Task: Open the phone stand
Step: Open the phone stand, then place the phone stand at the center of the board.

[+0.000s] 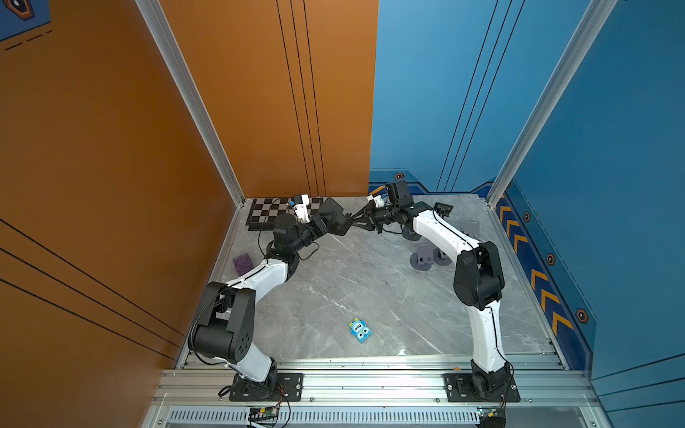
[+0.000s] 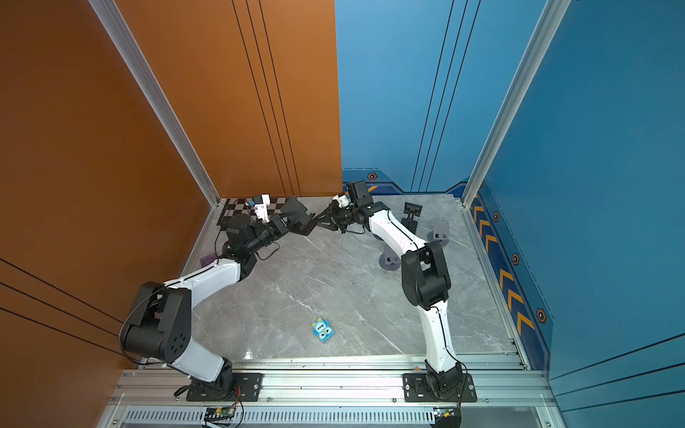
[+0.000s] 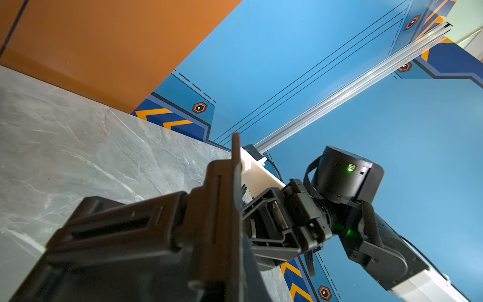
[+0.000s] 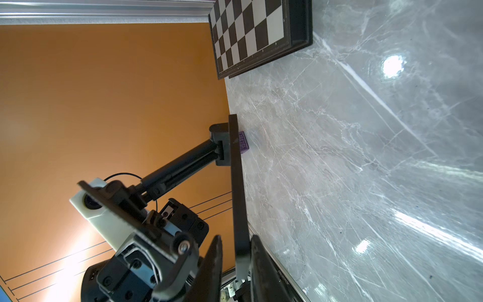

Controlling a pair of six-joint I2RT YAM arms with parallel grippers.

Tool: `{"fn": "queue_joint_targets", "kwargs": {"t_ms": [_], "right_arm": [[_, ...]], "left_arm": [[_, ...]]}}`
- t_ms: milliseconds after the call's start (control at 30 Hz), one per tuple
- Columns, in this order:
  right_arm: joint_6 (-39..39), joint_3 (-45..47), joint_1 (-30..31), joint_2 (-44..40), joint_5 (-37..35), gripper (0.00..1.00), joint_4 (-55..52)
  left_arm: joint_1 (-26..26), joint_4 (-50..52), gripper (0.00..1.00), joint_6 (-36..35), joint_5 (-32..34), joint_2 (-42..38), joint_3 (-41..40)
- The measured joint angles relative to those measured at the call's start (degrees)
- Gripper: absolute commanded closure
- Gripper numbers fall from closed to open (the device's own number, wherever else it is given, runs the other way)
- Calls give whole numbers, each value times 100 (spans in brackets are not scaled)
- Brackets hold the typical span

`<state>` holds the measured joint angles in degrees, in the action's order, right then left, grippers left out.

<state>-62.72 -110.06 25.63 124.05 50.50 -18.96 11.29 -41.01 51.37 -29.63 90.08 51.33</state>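
A black phone stand (image 1: 335, 216) (image 2: 298, 218) hangs in the air over the back of the table, between both arms. My left gripper (image 1: 323, 225) is shut on one end of it; in the left wrist view the stand (image 3: 146, 227) fills the foreground and hides the jaws. The stand's thin flat plate (image 4: 236, 183) lies edge-on between the fingers of my right gripper (image 4: 236, 238). That gripper is slightly open: one finger (image 4: 257, 251) lies against the plate and the other finger (image 4: 215, 251) stands off it with a gap. The stand's jointed arm (image 4: 183, 167) runs back toward the left gripper.
A chessboard (image 1: 265, 213) lies in the back left corner, with a purple cube (image 1: 242, 263) near the left wall. Grey stands (image 1: 424, 255) and another black stand (image 1: 443, 209) are under and behind the right arm. A blue toy (image 1: 360, 331) lies near the front.
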Motion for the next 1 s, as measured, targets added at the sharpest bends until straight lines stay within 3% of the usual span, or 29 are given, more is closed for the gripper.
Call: {"fn": "queue_joint_targets", "kwargs": {"t_ms": [267,500,733,1000], "right_arm": [[393,133,-111,-415,-127,81,-511],[942,195,-704,-1154,-426,80,-1108],[1390,229,-1362,-1670,-640,67,-1574],[1799,341,-1899,-2081,-820,40,-2004]], "left_arm": [[31,645,100,-365,417,26,114],[302,1008,100,-662,560,752,1137],[616,1126,100,-680,-612,2398,2975],[940,1370,100,-544,-2216,4103,5058]]}}
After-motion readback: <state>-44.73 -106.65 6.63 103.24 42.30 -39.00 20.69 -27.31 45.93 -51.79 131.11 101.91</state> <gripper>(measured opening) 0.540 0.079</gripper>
